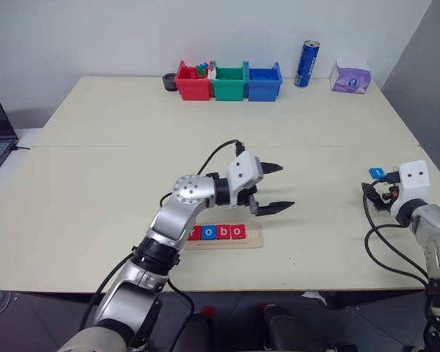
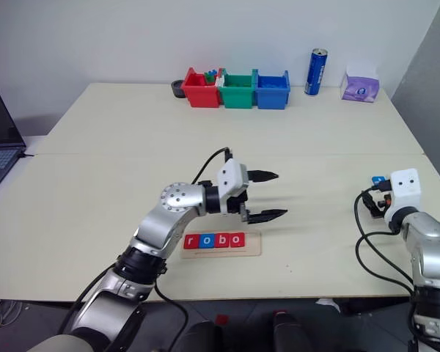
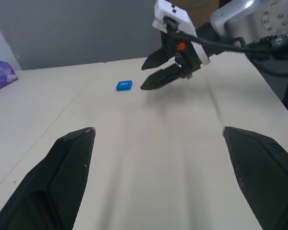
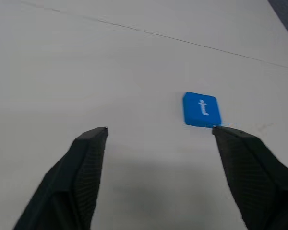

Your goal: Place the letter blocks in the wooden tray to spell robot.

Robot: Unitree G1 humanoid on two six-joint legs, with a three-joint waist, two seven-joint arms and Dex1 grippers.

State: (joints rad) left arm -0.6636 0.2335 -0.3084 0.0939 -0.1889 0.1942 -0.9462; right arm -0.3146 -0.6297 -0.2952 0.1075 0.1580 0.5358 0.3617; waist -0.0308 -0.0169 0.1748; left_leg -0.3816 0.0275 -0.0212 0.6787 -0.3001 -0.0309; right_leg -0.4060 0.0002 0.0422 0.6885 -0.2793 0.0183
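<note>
At the right edge of the surface (image 1: pixel 95 169), the right gripper (image 4: pixel 158 132) stands wide open, empty, just short of the blue "t" block (image 4: pixel 201 109). The left gripper (image 1: pixel 275 187) is open, empty, above the wooden tray (image 2: pixel 251 243) holding four letter blocks (image 2: pixel 214 240) reading "robo".

tray (image 2: pixel 255 243) tiles (image 2: pixel 214 240) read "r o b o", red-blue-red-red. loose blue tile (image 4: pixel 201 109) on the table (image 4: pixel 86 57) read "t".

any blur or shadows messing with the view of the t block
Right wrist view: blue t block reads sharp, soft shadow on the table under the right gripper, its jaws open. Left wrist view: table streaked with soft shadows.
</note>
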